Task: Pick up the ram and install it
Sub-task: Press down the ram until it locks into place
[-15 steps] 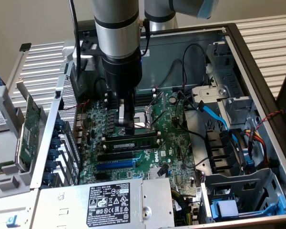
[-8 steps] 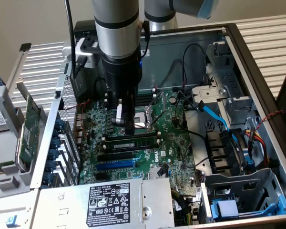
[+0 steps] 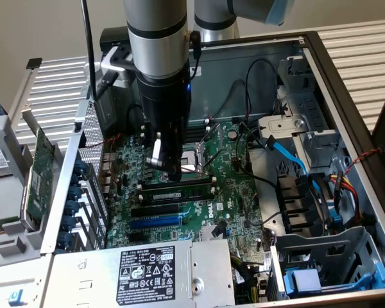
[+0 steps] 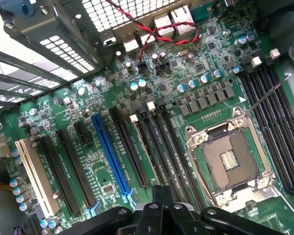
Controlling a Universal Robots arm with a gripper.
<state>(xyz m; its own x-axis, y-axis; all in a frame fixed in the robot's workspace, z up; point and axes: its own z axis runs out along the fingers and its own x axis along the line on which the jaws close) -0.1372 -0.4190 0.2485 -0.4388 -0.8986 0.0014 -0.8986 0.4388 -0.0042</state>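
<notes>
At the exterior view's far left, outside the open computer case (image 3: pixel 346 96), a green expansion card (image 3: pixel 40 173) stands on edge in a grey holder. Near the front left lies the grey power supply (image 3: pixel 141 273) with its black-and-white label. Inside the case the green motherboard (image 3: pixel 237 192) fills the floor. On it, left of centre, run a blue slot (image 3: pixel 155 221) and several black slots.

The ram (image 3: pixel 179 194) sits lying along one of the black memory slots near the middle of the board, just on the near side of the metal-framed processor socket (image 3: pixel 196 163); whether it is fully seated cannot be told. In the wrist view the socket (image 4: pixel 231 164) lies open beside long black memory slots (image 4: pixel 161 147), and a red and black wire pair (image 4: pixel 157 29) loops over the board's far edge.

The silver and black arm comes straight down from above, wrist vertical. Its gripper (image 3: pixel 170 168) hangs over the socket's left edge, just above the ram, jaws drawn together and holding nothing.

To the right, a light blue cable (image 3: pixel 289 154) and black cables (image 3: pixel 269 186) cross toward the drive bays (image 3: pixel 321 256).
</notes>
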